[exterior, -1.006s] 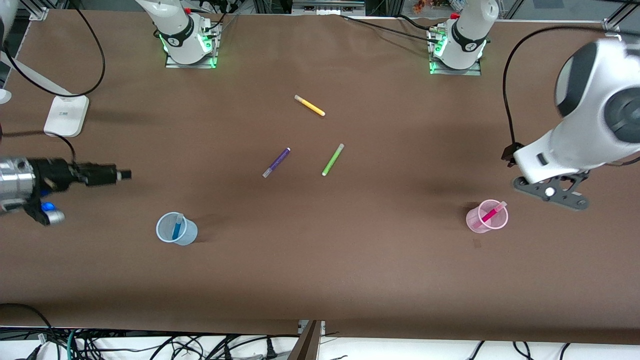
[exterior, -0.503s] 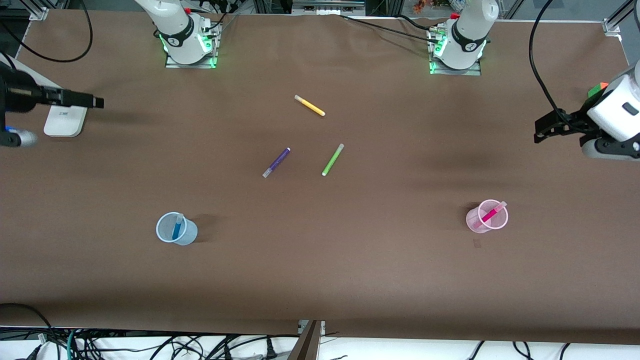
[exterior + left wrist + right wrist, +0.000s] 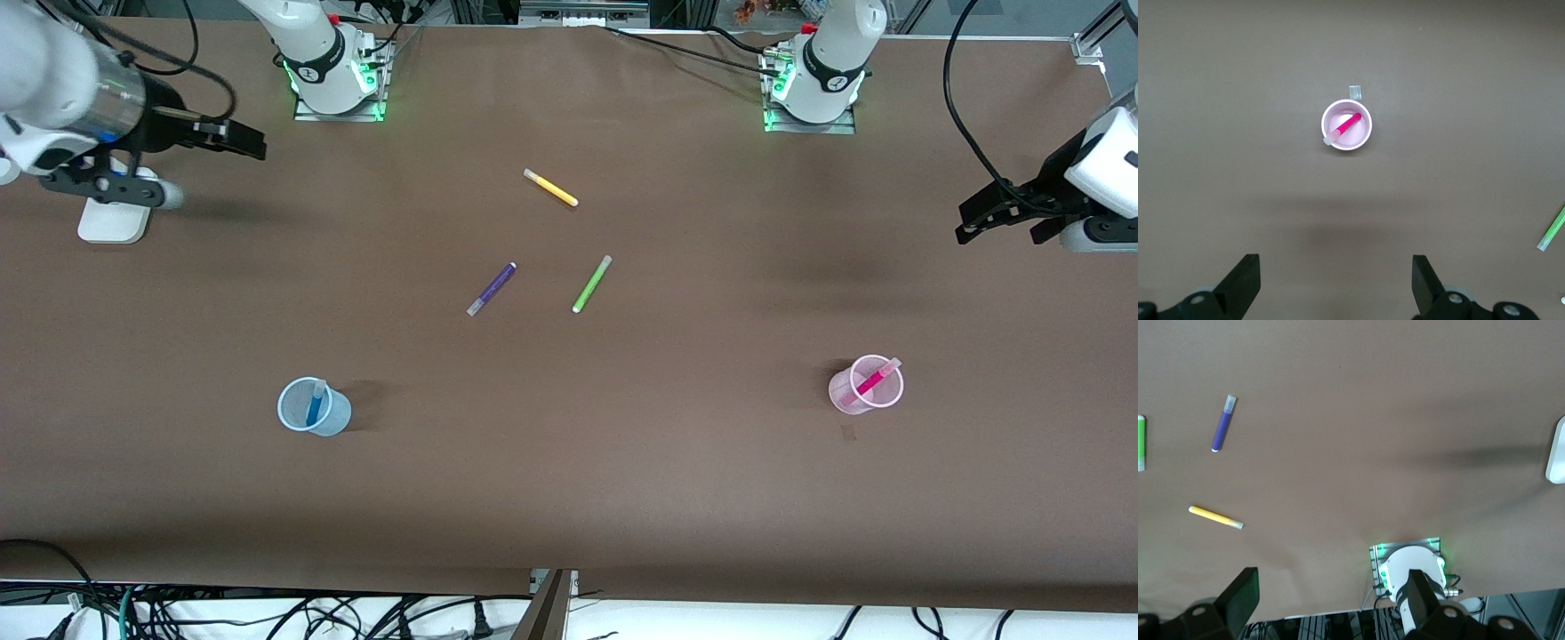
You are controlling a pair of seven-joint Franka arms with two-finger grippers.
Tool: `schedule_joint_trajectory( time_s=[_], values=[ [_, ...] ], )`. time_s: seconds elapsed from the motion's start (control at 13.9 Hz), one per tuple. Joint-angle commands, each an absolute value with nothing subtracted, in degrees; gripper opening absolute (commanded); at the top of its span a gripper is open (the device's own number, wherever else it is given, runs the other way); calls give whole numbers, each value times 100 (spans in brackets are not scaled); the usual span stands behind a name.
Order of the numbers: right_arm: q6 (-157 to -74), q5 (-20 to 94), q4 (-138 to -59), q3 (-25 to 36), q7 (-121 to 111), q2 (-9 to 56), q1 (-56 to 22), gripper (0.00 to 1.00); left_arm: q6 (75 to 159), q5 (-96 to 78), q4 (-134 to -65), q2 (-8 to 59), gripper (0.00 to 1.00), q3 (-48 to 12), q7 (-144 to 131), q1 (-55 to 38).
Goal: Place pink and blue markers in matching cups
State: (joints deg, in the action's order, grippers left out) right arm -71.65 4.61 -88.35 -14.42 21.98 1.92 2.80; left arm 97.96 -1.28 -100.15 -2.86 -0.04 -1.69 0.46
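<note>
Pink marker (image 3: 870, 380) stands slanted in the pink cup (image 3: 866, 385), toward the left arm's end of the bench and nearer the front-camera edge; its pale cap pokes just over the rim. Blue marker (image 3: 315, 405) stands in the blue cup (image 3: 313, 407) toward the right arm's end, about as near that edge as the pink cup. The two cups are well apart, with bare brown bench (image 3: 587, 462) between them. Left gripper (image 3: 1005, 211) hangs in the air over the bench's edge at the left arm's end, fingers spread wide, nothing held. Right gripper (image 3: 227, 138) hangs over the corner by the right arm's base, above a white block (image 3: 114, 219) lying near that edge; its fingers are spread too, empty. Left wrist view looks straight down into the pink cup and shows the marker lying across its mouth, plus a small tape scrap (image 3: 1355, 93) just beside the cup, which the front view gives only as a faint mark. Right wrist view shows neither cup; it takes in the right arm's base (image 3: 1413, 567) with its green lights, and its own two fingers (image 3: 1238, 597) set wide. Mid-bench, three spare pens lie flat and apart from one another: yellow pen (image 3: 550, 188) closest to the bases' edge, purple pen (image 3: 492, 289) and lime-green pen (image 3: 592, 284) side by side nearer the camera. A wide strip along the front-camera edge holds nothing but cloth
</note>
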Motion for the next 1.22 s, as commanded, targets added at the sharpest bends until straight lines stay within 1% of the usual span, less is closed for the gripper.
schedule_joint_trajectory(
  time_s=[0.0,0.14,0.72,0.79,0.86,0.93,1.08,1.15],
  values=[
    [-7313,282,-9018,-1459,2180,9,343,99,9791,-63,-10143,-422,100,0,-176,-62],
    [-7304,264,-9018,-1433,2118,17,360,99,9791,-26,-10134,-422,100,-105,-176,-62],
    [-7330,167,-9044,-1398,2092,-9,334,99,9774,-18,-10107,-404,100,-105,-184,-35],
    [-7339,167,-9035,-1180,2083,0,195,99,9773,-18,-10099,-404,100,-114,-185,-35],
    [-7365,176,-9035,-743,2066,9,-198,99,9773,-18,-10099,-404,100,-114,-185,-35],
    [-7365,176,-9035,-486,2013,9,-411,99,9773,-18,-10099,-404,100,-114,-185,-35],
    [-7514,167,-9114,-466,1611,-44,-396,99,9773,-18,-10090,-404,100,-123,-185,-44],
    [-7680,167,-9306,-431,1469,-209,-396,99,9773,-26,-10099,-413,100,-123,-185,-44]
  ],
)
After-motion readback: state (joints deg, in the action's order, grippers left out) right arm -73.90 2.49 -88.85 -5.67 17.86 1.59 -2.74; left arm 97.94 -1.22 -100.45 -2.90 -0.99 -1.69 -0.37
